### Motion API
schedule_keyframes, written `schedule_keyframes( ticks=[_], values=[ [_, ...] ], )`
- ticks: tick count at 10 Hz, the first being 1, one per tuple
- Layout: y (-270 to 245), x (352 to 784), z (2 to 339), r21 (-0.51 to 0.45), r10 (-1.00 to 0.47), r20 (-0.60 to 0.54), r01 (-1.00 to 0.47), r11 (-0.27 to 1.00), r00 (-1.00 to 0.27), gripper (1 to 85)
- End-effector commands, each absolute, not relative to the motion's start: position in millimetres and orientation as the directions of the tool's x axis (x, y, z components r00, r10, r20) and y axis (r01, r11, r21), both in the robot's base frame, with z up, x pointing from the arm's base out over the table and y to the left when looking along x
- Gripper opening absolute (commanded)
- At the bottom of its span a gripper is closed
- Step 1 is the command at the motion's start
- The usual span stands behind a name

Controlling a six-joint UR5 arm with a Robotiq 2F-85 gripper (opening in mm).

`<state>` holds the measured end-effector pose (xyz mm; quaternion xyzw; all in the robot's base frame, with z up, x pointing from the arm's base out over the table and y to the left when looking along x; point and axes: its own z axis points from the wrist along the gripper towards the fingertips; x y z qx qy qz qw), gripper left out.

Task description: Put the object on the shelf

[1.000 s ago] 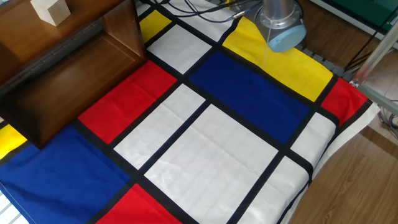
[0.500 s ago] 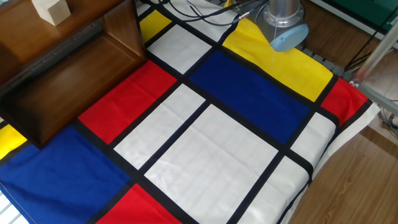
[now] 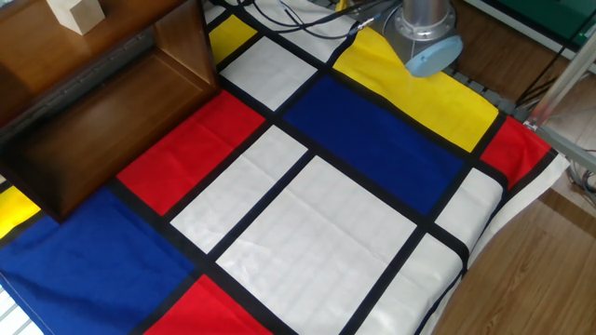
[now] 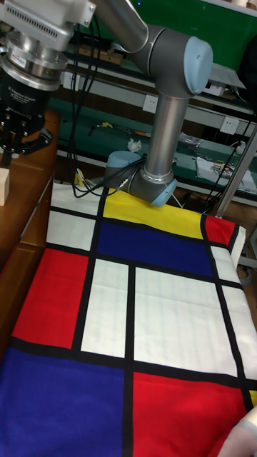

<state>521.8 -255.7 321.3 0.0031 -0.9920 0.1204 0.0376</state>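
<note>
The object, a small pale wooden block (image 3: 75, 15), rests on the top board of the dark brown shelf (image 3: 112, 98) at the far left. In the tall fixed view only a sliver of the block (image 4: 3, 187) shows at the left edge, sitting on the shelf (image 4: 32, 196). My gripper (image 4: 18, 146) hangs just above the block with its black fingers closed and nothing between them. It is closed and clear of the block. The gripper is out of frame in the fixed view.
The arm's base (image 3: 424, 33) stands at the back of the table on a cloth (image 3: 307, 205) of red, blue, yellow and white panels. Cables (image 3: 289, 14) lie to the left of it. The table's edge (image 3: 484, 242) drops to a wooden floor on the right.
The arm's lower joint by the base shifted slightly one second ago and has been still since. The block has not moved on the shelf.
</note>
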Motion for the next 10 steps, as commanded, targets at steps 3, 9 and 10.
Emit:
schedule_keyframes(
  ticks=[3,9,10],
  values=[
    [-250.5,531.0,320.9,-0.214,-0.049,0.049,-0.059,0.975,-0.998,1.0],
    [-224.9,558.9,317.0,-0.121,-0.049,-0.064,-0.041,0.992,-0.997,1.0],
    [-221.3,555.3,316.3,-0.107,-0.041,-0.052,-0.035,0.994,-0.998,1.0]
  ],
)
